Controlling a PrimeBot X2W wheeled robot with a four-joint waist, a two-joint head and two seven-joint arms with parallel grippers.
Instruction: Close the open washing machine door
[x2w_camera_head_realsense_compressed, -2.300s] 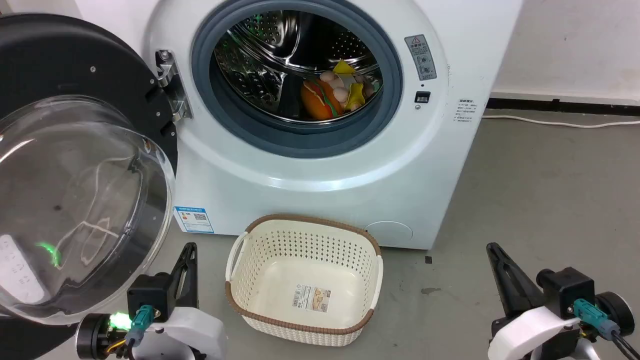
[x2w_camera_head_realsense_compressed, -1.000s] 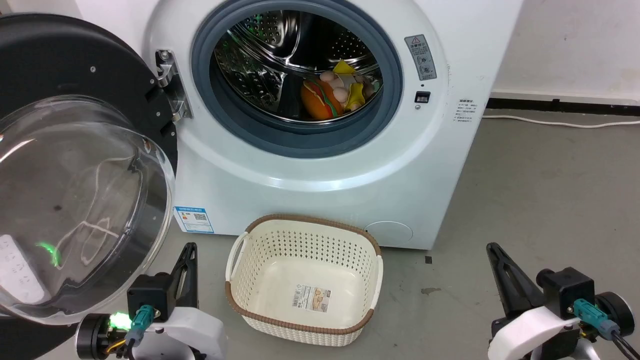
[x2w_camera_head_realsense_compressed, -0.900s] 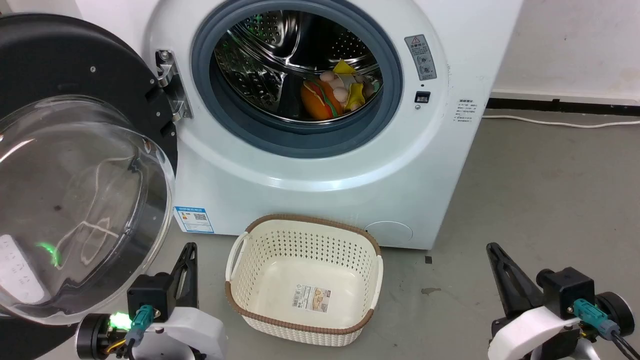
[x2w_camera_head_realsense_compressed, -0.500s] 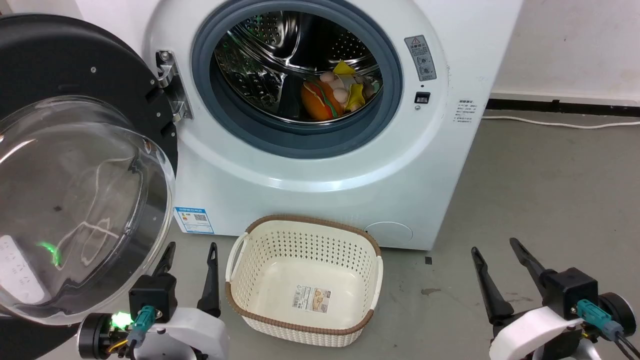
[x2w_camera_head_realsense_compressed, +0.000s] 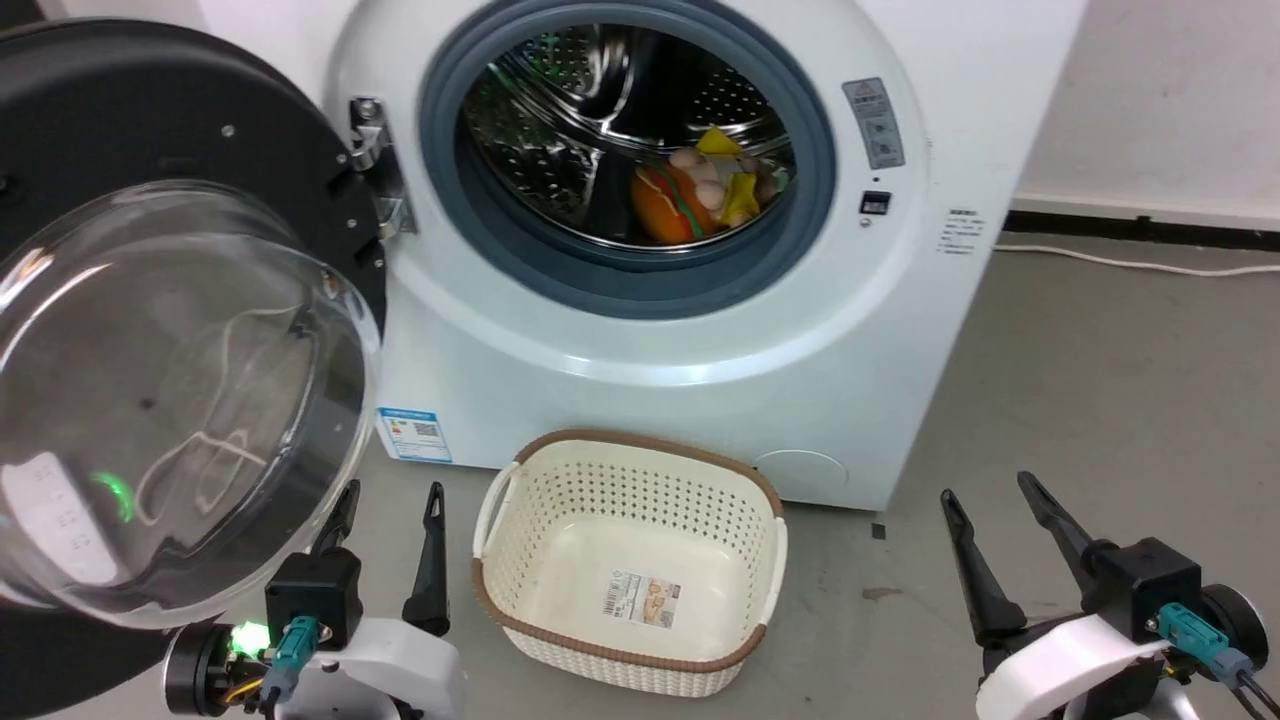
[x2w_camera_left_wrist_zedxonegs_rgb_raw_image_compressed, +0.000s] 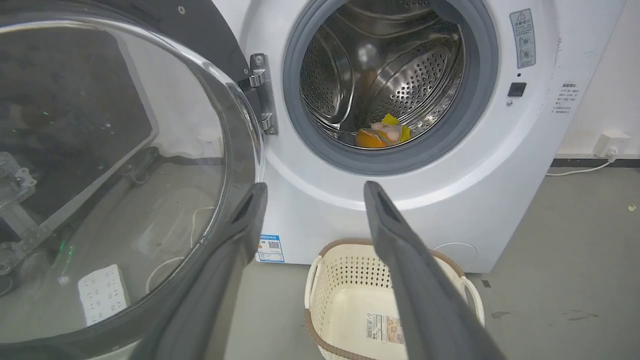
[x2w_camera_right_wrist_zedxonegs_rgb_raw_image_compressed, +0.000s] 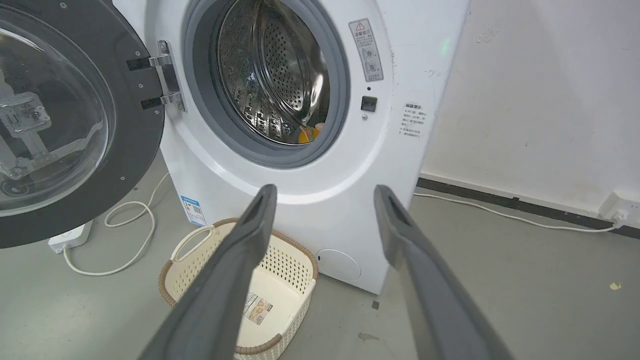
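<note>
Door (x2w_camera_head_realsense_compressed: 120, 100) is hanging wide open, swung out to L of the washer (x2w_camera_head_realsense_compressed: 650, 360) on its hinge (x2w_camera_head_realsense_compressed: 375, 170), glass bulge facing the robot, well apart from the drum opening. L end effector (x2w_camera_head_realsense_compressed: 392, 492) is sitting released, fingers spread, gripping nothing, low by the door's bottom edge & just beside the basket (x2w_camera_head_realsense_compressed: 620, 668); can't tell if it's touching the door. R end effector (x2w_camera_head_realsense_compressed: 985, 487) is likewise sitting released, fingers spread, over the floor (x2w_camera_head_realsense_compressed: 1100, 400), R of the basket. Basket is sitting on the floor right in front of the washer. Toys (x2w_camera_head_realsense_compressed: 690, 195) are lying inside the drum.
</note>
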